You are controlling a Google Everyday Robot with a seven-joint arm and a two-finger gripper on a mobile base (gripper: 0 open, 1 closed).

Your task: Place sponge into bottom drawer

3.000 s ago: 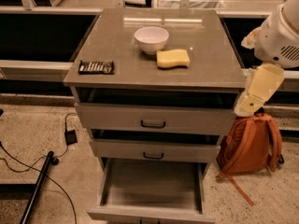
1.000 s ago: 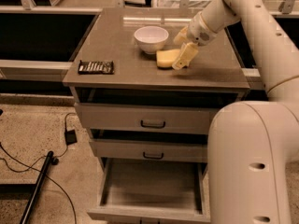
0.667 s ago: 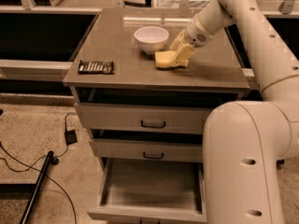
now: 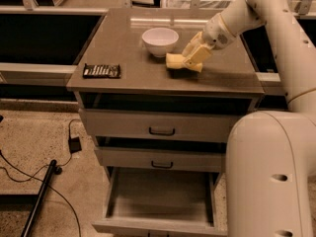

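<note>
Hand [image 4: 193,58] at sponge [image 4: 174,61] by bowl [image 4: 160,41]; btm drawer [image 4: 160,199] open.

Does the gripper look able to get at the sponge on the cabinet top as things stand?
Yes. The gripper already holds the sponge around its middle; nothing lies between them, and the bowl behind does not cover it.

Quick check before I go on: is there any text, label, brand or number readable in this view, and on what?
No text can be read.
Wrapper: pale marks, too blurred to read.
Sponge, bowl, drawer fronts: no text visible.
Gripper, holding the sponge: no label visible.
</note>
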